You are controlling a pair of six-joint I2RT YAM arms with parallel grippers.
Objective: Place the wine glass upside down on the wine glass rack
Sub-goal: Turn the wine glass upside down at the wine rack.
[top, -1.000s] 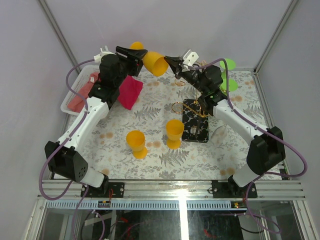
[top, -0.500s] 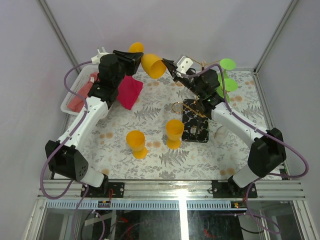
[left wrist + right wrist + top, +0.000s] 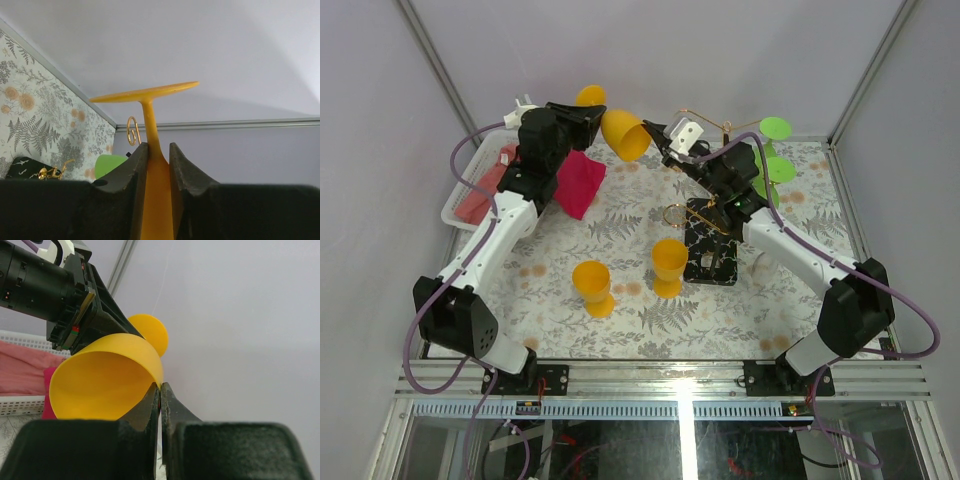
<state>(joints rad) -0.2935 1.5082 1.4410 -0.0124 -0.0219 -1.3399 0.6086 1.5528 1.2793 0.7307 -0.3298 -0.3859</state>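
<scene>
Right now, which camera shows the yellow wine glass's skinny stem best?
The left wrist view: the stem stands clear between the fingers of the left gripper. The top view shows mostly the wine glass bowl; the right wrist view shows only its bowl and foot.

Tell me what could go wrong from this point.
1. Both grippers hold the wine glass in mid-air: left gripper on the stem, right gripper pinching the rim. Pulling against each other could twist it loose.
2. A dropped glass could knock over the upright goblet beside the wine glass rack.
</scene>
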